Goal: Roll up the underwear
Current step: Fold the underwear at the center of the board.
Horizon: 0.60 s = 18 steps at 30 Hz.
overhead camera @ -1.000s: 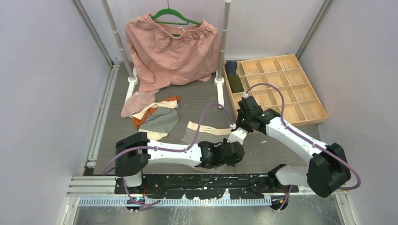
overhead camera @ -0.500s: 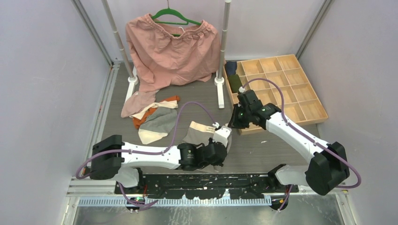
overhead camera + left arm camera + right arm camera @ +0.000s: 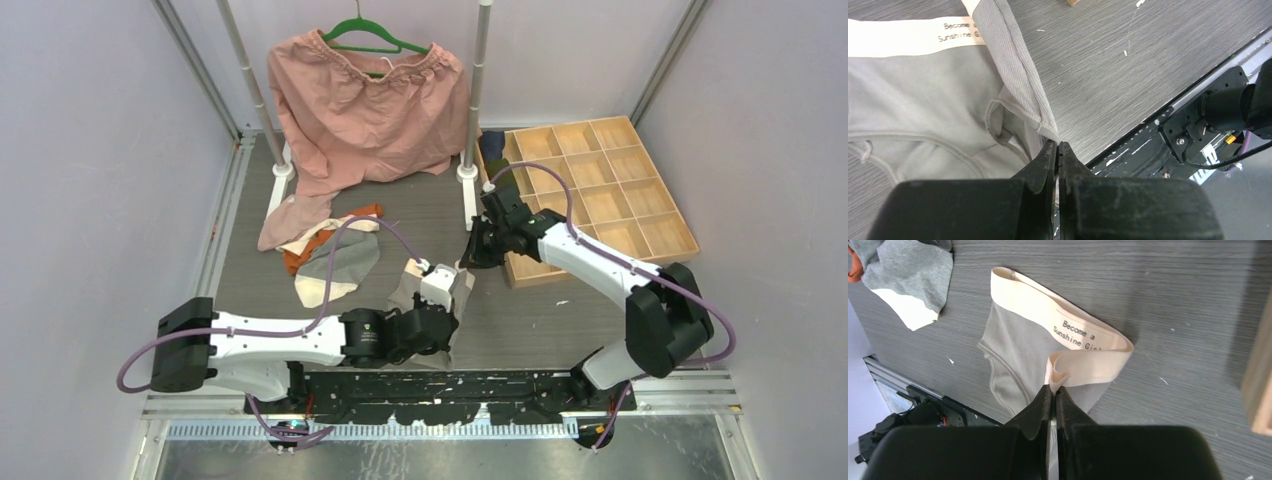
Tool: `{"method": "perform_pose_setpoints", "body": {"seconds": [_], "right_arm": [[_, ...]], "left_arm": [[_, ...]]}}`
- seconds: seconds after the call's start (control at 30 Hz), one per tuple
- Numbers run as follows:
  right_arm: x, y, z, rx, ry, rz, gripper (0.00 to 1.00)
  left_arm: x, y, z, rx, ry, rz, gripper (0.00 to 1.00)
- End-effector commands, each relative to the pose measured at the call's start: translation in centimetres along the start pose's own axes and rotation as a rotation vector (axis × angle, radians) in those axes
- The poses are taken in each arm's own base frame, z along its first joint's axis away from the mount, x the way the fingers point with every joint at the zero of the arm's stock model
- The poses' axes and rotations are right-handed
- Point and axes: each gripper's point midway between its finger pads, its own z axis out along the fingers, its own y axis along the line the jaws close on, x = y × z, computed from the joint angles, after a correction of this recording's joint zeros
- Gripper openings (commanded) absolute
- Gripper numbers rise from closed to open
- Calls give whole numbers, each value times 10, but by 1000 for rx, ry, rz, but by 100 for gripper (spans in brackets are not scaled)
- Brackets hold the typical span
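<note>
A grey underwear [image 3: 415,293] with a cream printed waistband [image 3: 1048,315] lies on the dark table near the front edge. Its right side is lifted and doubled over to the left. My right gripper [image 3: 468,260] [image 3: 1053,388] is shut on the folded end of the waistband. Low over the near side, my left gripper [image 3: 446,320] [image 3: 1057,144] is shut on the grey hem corner of the same underwear [image 3: 923,100]. More underwear, grey, cream and orange [image 3: 335,255] and dusty pink [image 3: 290,220], lies heaped to the left; a grey and cream piece [image 3: 908,275] shows in the right wrist view.
A salmon garment on a green hanger [image 3: 365,110] hangs on a rack with two posts [image 3: 472,130] at the back. A wooden compartment tray [image 3: 600,190] holding dark cloth rolls [image 3: 500,178] stands right of my right gripper. The black front rail [image 3: 450,385] runs just below the left gripper.
Both grippers have moved left, away from the tray, carrying the right end of the grey underwear over itself. The left arm's elbow has swung out to the left.
</note>
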Motion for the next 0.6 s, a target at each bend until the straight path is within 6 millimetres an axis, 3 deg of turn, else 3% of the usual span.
{"method": "perform_pose_setpoints", "body": {"seconds": [0.0,0.27,0.57], "right_arm": [[-19,34,7,-83,-39,-16,5],[-20,53,33,-77,-16,-51,6],[-22,51,63,-47,-3,-50,8]], "left_arm": [[-8,18,-11,-43,-50,-48,1],[1,48,-24,-106,-66,-74,1],[10,91,-32,-199,-87,-77,1]]}}
